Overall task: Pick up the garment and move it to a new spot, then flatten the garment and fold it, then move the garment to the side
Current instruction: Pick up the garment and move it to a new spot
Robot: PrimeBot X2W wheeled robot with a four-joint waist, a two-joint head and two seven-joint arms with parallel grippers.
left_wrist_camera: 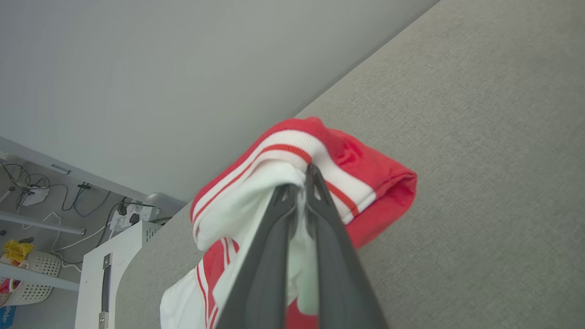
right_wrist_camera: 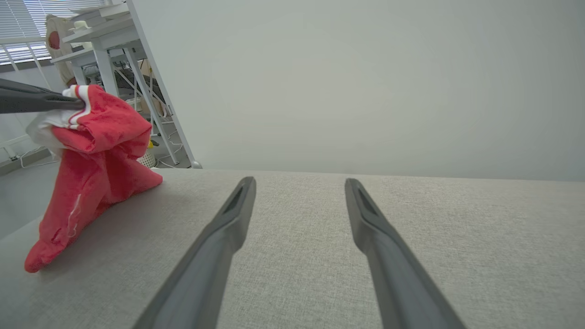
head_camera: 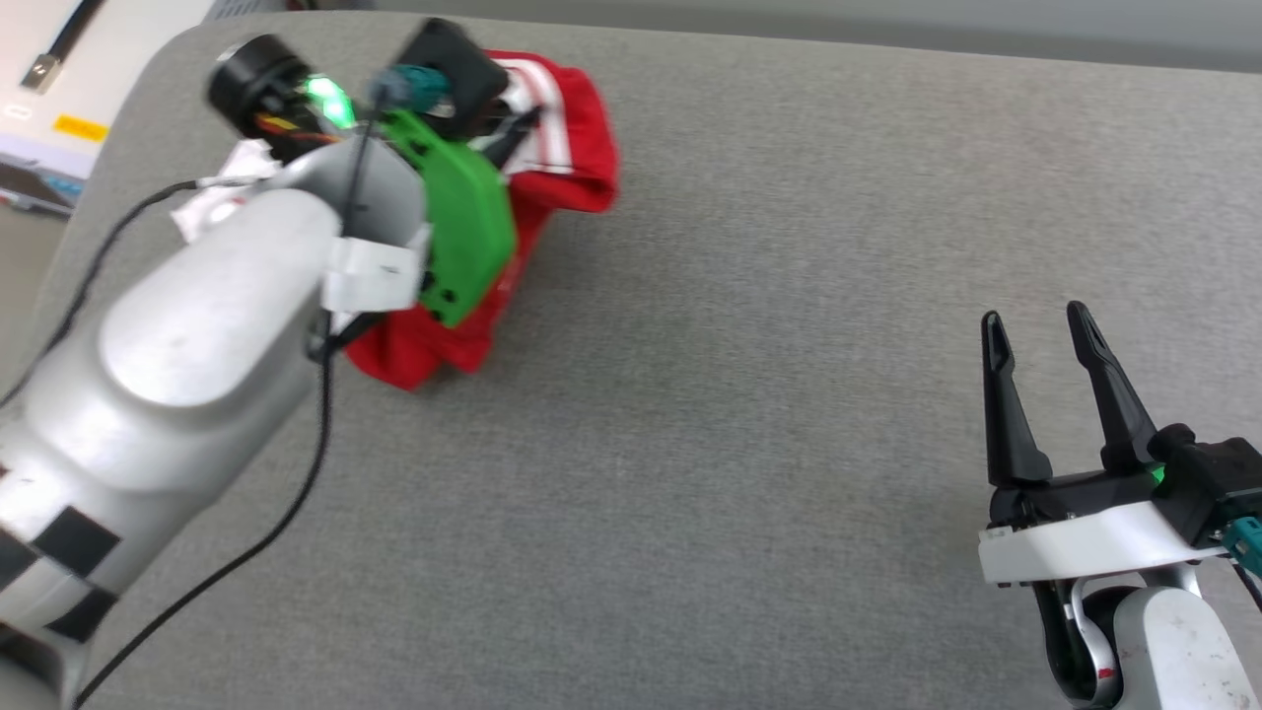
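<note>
The left pincer is clamped on the garment. Its two dark fingers are drawn together over the red-and-white striped trim, with a wad of white cloth caught between them. A ribbed band is thicker than plain fabric, which is likely why the grip sits there. Held at that one point, the garment is bunched rather than spread. It sits at the upper left of the head view, near the rounded far corner of the grey surface. In the right wrist view it hangs as a crumpled cone at the left of the frame, with the pinched trim at the top and the red body sloping down to a tail at the lower left that touches the surface. Its long axis therefore runs steeply from the grip down to that tail, and no lettering shows. The right pincer stands with its fingers apart, holding nothing, at the lower right of the head view. It is well apart from the cloth, probably kept clear until the flattening step.
</note>
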